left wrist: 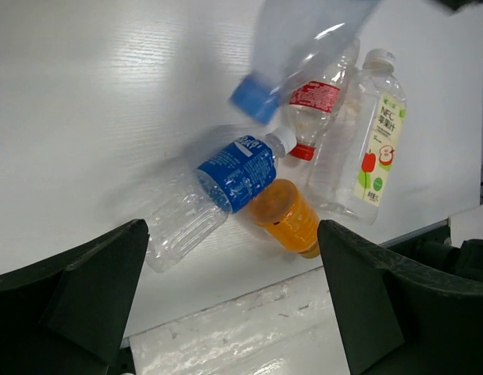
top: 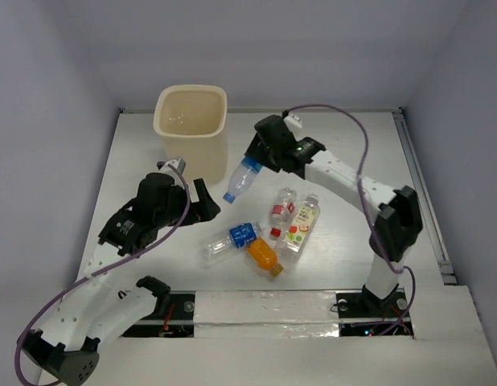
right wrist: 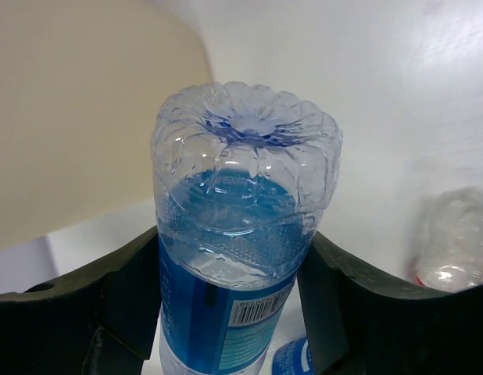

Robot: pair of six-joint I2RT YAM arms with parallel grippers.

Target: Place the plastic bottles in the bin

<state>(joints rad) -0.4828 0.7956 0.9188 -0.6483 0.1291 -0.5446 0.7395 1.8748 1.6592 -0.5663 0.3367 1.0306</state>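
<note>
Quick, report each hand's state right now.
Left hand: open, holding nothing.
Right hand: closed on a blue-labelled bottle, cap down.

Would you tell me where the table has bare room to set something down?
The table is bare right of the bin, beyond the right arm, and along its right edge. The middle is crowded: four bottles lie bunched between the arms.
</note>
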